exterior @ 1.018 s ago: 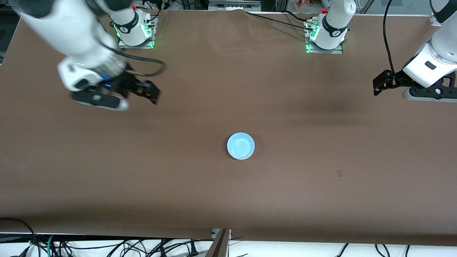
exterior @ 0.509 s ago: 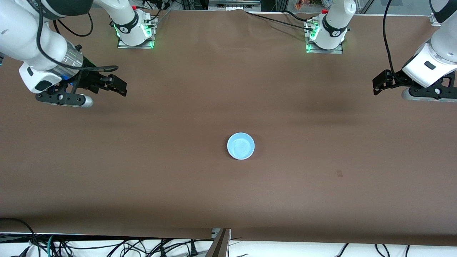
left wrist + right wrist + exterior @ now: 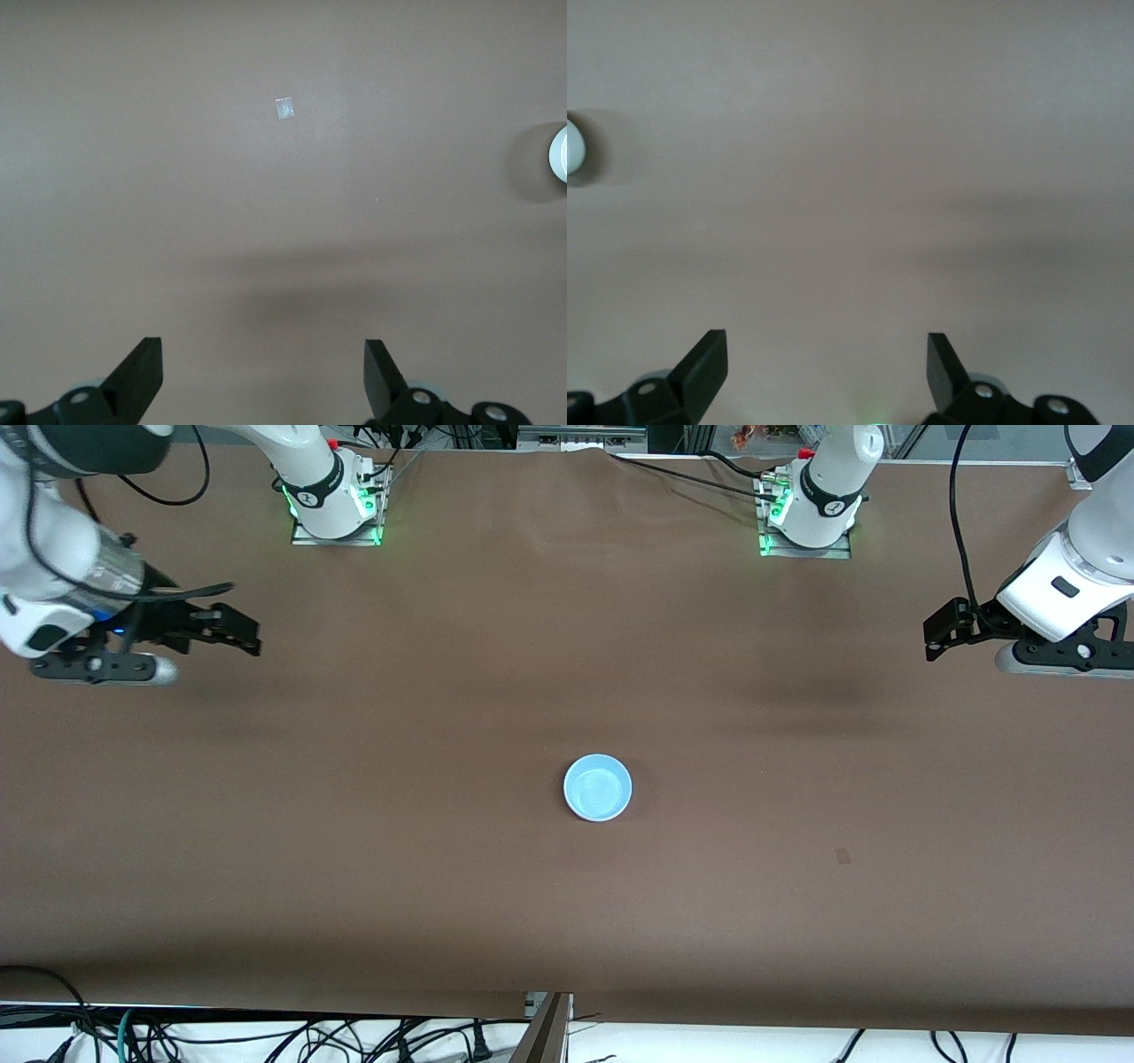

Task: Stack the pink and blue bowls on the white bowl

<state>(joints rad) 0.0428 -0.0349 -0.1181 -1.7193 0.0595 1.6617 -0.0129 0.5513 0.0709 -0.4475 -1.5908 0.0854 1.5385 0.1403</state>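
Observation:
A light blue bowl [image 3: 598, 786] sits upright near the middle of the brown table [image 3: 354, 824]. No pink bowl and no white bowl show; from above only the blue one is seen. A pale round rim shows at the edge of the left wrist view [image 3: 560, 152] and of the right wrist view [image 3: 571, 146]; I cannot tell its colour. My right gripper [image 3: 235, 631] is open and empty over the table's right-arm end. My left gripper [image 3: 937, 631] is open and empty over the left-arm end. Both stand apart from the bowl. Only bare cloth lies between the jaws of the left gripper [image 3: 263, 354] and of the right gripper [image 3: 827, 350].
A small pale tape mark [image 3: 842, 856] lies on the cloth toward the left arm's end, nearer the camera than the bowl; it also shows in the left wrist view [image 3: 284, 107]. Cables [image 3: 266, 1036] hang past the table's near edge. The arm bases [image 3: 332, 500] stand along the back.
My right arm has swung away from the middle toward its own end of the table, gripper open and empty throughout. The left arm and the blue bowl have not moved.

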